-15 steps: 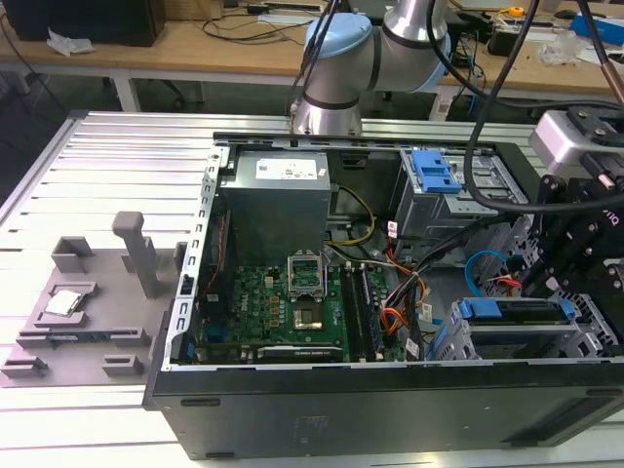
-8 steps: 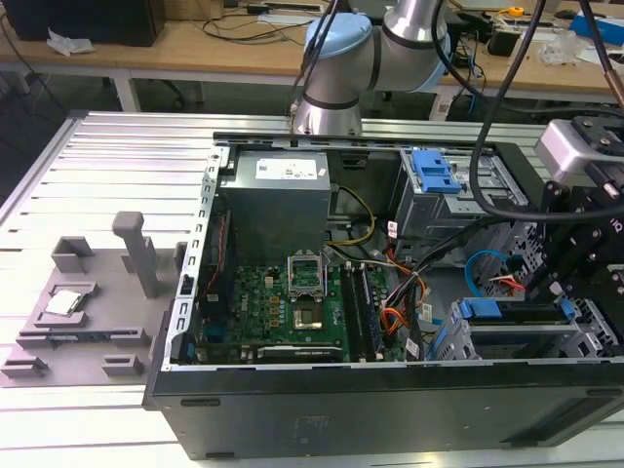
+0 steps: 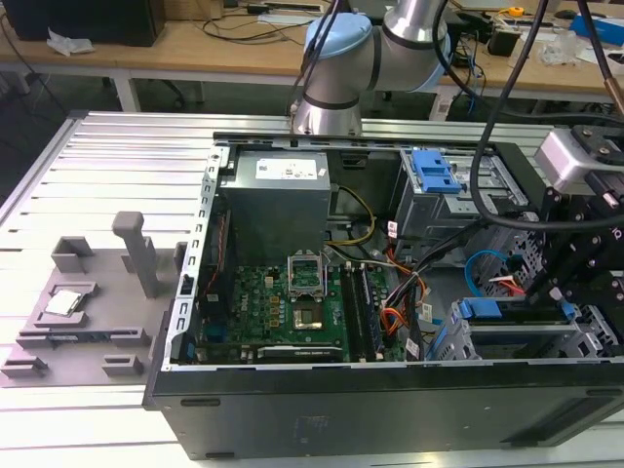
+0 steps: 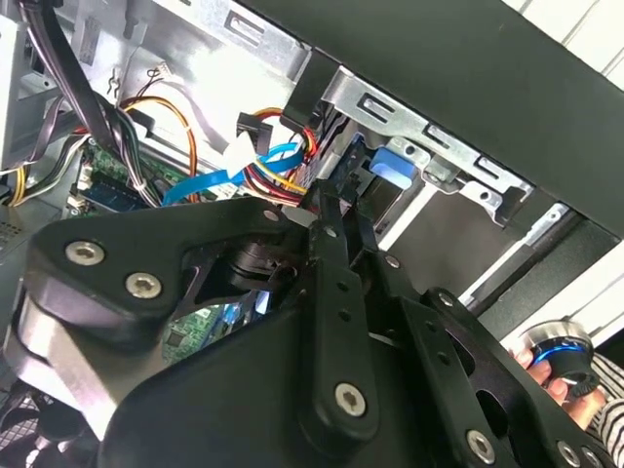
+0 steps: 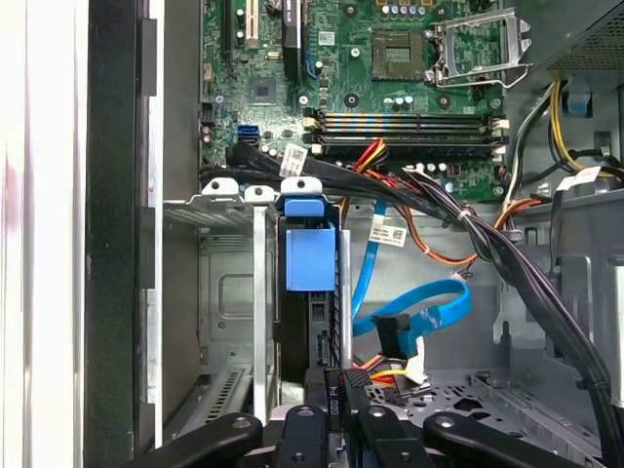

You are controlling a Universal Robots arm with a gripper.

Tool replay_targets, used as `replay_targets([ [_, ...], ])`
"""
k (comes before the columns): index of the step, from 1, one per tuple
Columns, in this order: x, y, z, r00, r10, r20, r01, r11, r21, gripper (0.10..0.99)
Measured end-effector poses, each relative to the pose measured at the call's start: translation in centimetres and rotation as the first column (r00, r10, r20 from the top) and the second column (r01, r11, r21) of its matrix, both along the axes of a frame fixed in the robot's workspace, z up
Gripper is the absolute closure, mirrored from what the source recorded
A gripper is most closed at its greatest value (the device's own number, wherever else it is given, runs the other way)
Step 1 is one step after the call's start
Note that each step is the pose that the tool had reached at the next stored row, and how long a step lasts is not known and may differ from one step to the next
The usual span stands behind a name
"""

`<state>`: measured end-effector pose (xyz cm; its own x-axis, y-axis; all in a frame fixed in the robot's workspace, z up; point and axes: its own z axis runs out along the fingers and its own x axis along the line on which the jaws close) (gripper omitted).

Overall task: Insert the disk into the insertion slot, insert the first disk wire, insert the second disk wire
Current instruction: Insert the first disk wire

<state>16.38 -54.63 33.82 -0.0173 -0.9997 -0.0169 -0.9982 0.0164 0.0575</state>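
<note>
The arm stands on its silver and pale blue joints at the far side in the exterior view. It reaches across to the exterior view's right, where the wrist turns downward. The black gripper hangs below it, pointing steeply down. In the second wrist view the fingers lie close together. In the first wrist view they seem to pinch a black wire plug between their tips, though the linkage hides part of the grip.
</note>
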Motion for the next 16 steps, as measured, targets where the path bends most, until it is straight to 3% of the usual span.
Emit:
replay_targets([
  [14, 0.28, -0.05, -0.63, 1.0, 0.0, 0.0001, 0.0, 1.0, 0.001, 0.906],
  [16, 0.28, -0.05, -0.58, 1.0, 0.0, 0.0001, 0.0, 1.0, 0.0, 0.831],
])
